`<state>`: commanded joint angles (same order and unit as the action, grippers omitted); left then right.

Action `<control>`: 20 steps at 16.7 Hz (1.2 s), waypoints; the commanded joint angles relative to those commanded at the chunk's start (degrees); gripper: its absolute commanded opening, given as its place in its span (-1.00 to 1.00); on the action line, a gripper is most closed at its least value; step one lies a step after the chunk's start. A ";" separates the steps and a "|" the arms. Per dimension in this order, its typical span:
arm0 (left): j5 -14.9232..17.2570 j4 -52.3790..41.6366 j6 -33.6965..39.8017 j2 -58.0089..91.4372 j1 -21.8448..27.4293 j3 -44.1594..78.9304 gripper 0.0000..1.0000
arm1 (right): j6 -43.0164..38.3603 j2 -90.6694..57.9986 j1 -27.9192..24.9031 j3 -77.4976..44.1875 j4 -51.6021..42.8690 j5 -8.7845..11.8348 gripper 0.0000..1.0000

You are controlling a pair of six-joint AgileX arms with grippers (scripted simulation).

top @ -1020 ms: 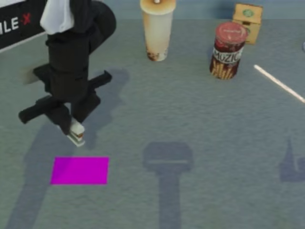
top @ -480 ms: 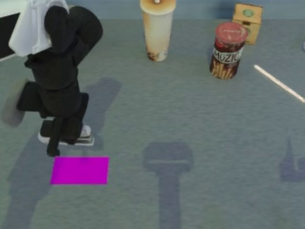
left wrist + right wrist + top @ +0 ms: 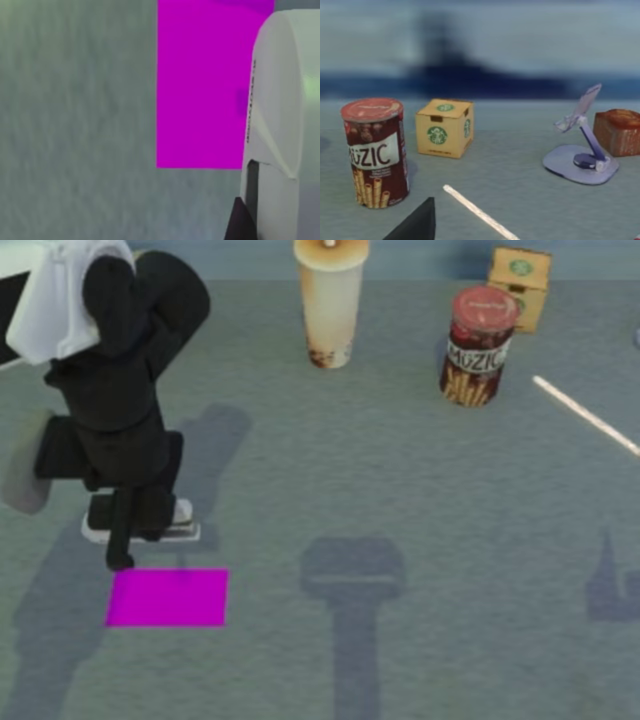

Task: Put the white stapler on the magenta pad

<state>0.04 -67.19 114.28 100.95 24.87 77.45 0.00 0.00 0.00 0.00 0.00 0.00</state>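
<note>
The white stapler (image 3: 184,521) lies crosswise under my left gripper (image 3: 138,526), which is shut on its middle; only its two ends stick out in the top view. It sits just beyond the far edge of the magenta pad (image 3: 168,597), at the table's front left. In the left wrist view the stapler (image 3: 285,100) fills one side, with a dark fingertip (image 3: 239,222) against it and the pad (image 3: 205,85) just beyond. The right arm is outside the top view. Of my right gripper only one dark fingertip (image 3: 422,220) shows, with nothing against it.
Along the back stand a tall drink cup (image 3: 330,300), a red snack can (image 3: 478,345) and a small brown box (image 3: 520,282). A thin white stick (image 3: 585,415) lies at the right. The right wrist view also shows a phone stand (image 3: 582,160) and a bread loaf (image 3: 620,132).
My left gripper swung round with the stapler, turning it crosswise, and carried it left and toward the pad. Over the last half second it barely moved.
</note>
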 joint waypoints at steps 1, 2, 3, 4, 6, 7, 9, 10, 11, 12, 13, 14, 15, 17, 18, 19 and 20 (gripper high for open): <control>0.01 0.17 -0.02 0.05 0.00 -0.12 -1.00 | 0.00 0.00 0.00 0.00 0.00 0.00 1.00; 0.02 0.93 -0.09 0.24 -0.02 -0.66 -1.00 | 0.00 0.00 0.00 0.00 0.00 0.00 1.00; 0.03 2.29 -0.15 0.60 -0.09 -1.59 -1.00 | 0.00 0.00 0.00 0.00 0.00 0.00 1.00; 0.02 4.25 -0.21 1.11 -0.22 -2.88 -1.00 | 0.00 0.00 0.00 0.00 0.00 0.00 1.00; -0.02 9.46 -0.33 2.59 -0.53 -6.25 -1.00 | 0.00 0.00 0.00 0.00 0.00 0.00 1.00; -0.03 12.42 -0.42 3.47 -0.66 -8.15 -1.00 | 0.00 0.00 0.00 0.00 0.00 0.00 1.00; 0.02 17.98 -0.60 5.21 -0.85 -11.80 -1.00 | 0.00 0.00 0.00 0.00 0.00 0.00 1.00; 0.06 20.03 -0.66 5.94 -0.93 -13.31 -1.00 | 0.00 0.00 0.00 0.00 0.00 0.00 1.00; 0.08 21.46 -0.71 6.49 -0.98 -14.47 -1.00 | 0.00 0.00 0.00 0.00 0.00 0.00 1.00; 0.10 22.28 -0.74 6.83 -1.02 -15.18 -1.00 | 0.00 0.00 0.00 0.00 0.00 0.00 1.00; 0.10 22.50 -0.75 6.93 -1.03 -15.38 -1.00 | 0.00 0.00 0.00 0.00 0.00 0.00 1.00; 0.10 22.50 -0.75 6.93 -1.03 -15.38 -1.00 | 0.00 0.00 0.00 0.00 0.00 0.00 1.00; 0.10 22.50 -0.75 6.93 -1.03 -15.38 -1.00 | 0.00 0.00 0.00 0.00 0.00 0.00 1.00; 0.10 22.50 -0.75 6.93 -1.03 -15.38 -0.85 | 0.00 0.00 0.00 0.00 0.00 0.00 1.00; 0.10 22.50 -0.75 6.93 -1.03 -15.38 -0.70 | 0.00 0.00 0.00 0.00 0.00 0.00 1.00; 0.10 22.50 -0.75 6.93 -1.03 -15.38 -0.55 | 0.00 0.00 0.00 0.00 0.00 0.00 1.00; 0.10 22.50 -0.75 6.93 -1.03 -15.38 -0.40 | 0.00 0.00 0.00 0.00 0.00 0.00 1.00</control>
<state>0.14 -44.69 113.53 107.88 23.84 62.07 0.00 0.00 0.00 0.00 0.00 0.00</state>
